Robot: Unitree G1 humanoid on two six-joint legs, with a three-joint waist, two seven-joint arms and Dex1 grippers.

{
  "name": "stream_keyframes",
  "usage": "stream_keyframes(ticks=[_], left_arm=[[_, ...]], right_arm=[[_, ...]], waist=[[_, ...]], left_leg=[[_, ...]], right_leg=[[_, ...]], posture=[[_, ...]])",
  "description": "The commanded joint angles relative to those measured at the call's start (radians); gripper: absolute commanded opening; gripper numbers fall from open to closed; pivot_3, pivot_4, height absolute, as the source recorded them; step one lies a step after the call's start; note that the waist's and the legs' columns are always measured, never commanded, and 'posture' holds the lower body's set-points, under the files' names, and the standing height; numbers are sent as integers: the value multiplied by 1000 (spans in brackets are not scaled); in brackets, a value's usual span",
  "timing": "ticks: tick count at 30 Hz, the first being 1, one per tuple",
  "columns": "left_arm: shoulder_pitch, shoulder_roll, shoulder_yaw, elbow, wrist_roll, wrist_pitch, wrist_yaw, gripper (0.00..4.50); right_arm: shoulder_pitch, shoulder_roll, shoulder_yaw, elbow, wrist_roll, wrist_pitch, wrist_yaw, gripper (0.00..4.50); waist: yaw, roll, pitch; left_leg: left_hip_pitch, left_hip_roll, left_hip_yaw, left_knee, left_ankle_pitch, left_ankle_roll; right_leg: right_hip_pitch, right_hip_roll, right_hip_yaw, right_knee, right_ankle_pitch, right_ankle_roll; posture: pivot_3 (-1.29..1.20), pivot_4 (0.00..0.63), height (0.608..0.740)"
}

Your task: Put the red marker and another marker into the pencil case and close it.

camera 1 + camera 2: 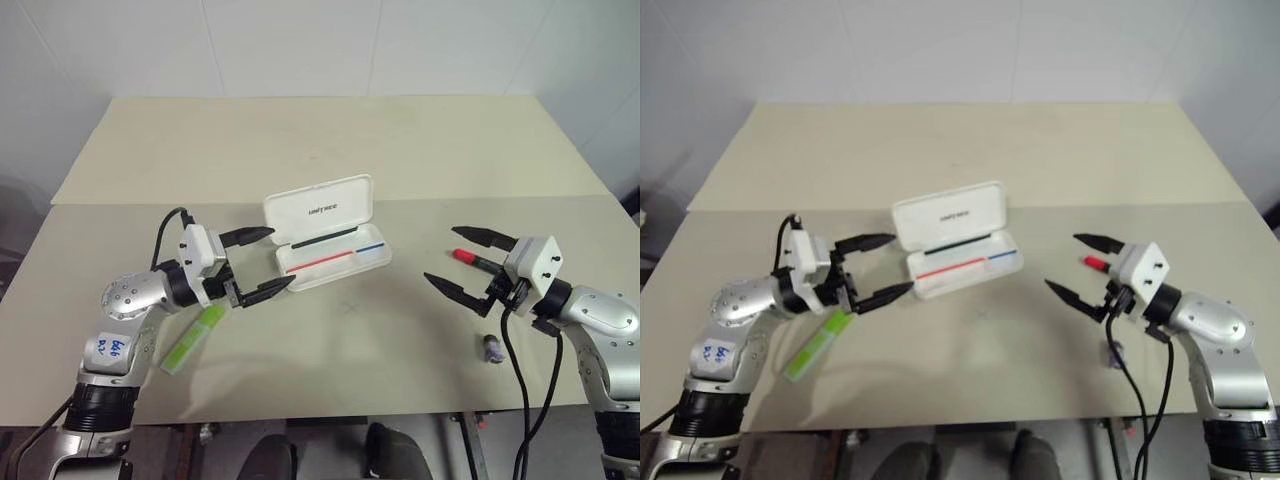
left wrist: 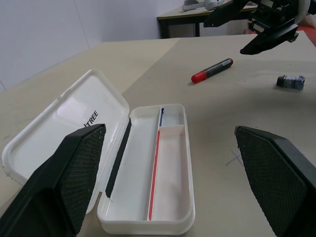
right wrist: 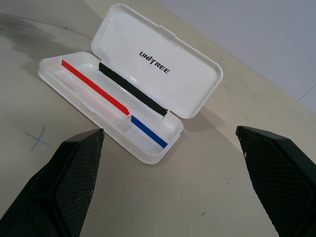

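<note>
The white pencil case [image 1: 320, 208] lies open at the middle of the table, lid raised towards the back, with only red, blue and black lines inside. Right of it lies the red marker [image 2: 212, 70], its red cap end [image 1: 464, 256] showing between the fingers of my right gripper [image 1: 441, 253]. That gripper hovers open above the table, pointing at the case. The light-green highlighter [image 1: 195, 338] lies at the front left, just below my left gripper [image 1: 281, 258]. This gripper is open and empty, level, with its tips close to the case's left end.
A small purple-grey stub [image 1: 492, 348] lies near the table's front edge under my right arm. A seam between two tabletops [image 1: 120, 203] runs across behind the case. A pencilled cross [image 3: 38, 139] marks the table in front of the case.
</note>
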Motion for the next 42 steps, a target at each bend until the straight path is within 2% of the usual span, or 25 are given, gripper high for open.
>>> stream_keyframes(ticks=[1,14,15,16,20,31,42], left_arm=[[-12,11,16,9,1,-22,-14,4487],[-1,33,8,-15,-5,12,-30,4487],[-8,37,7,-9,-2,14,-30,4057],[-16,38,3,-4,4,19,-27,3859],[-28,51,-20,2,29,24,-33,2554],[-98,92,-184,31,169,145,-56,2554],[-189,28,-300,130,280,191,-36,2554]], right_arm=[[-38,1,-3,-36,12,-1,-12,4500],[-51,57,59,-83,2,15,-41,4500],[-55,64,65,-79,0,11,-43,4500],[-61,68,67,-70,1,6,-41,4500],[-72,86,85,-49,-6,-11,-31,4500],[-134,81,96,-32,8,-5,13,4500],[-70,82,79,-146,20,34,-49,4500]], waist=[[0,0,0],[0,-1,0],[0,-1,0],[0,-1,0],[0,0,0],[0,-1,0],[1,-2,-1]], left_leg=[[0,0,0,0,0,0],[0,0,1,0,0,0],[0,0,2,0,0,0],[0,1,2,0,0,0],[0,0,2,0,0,0],[-2,1,4,-2,0,0],[-2,1,5,-2,0,0]], right_leg=[[0,0,0,0,0,0],[-1,0,0,0,0,0],[-1,0,0,0,0,0],[-1,0,0,0,0,0],[-2,0,0,0,0,0],[-6,1,0,1,0,0],[-6,0,0,1,0,0]], posture=[[0,150,740],[0,150,740],[0,150,740],[0,150,740],[0,150,740],[0,150,740],[0,150,740]])
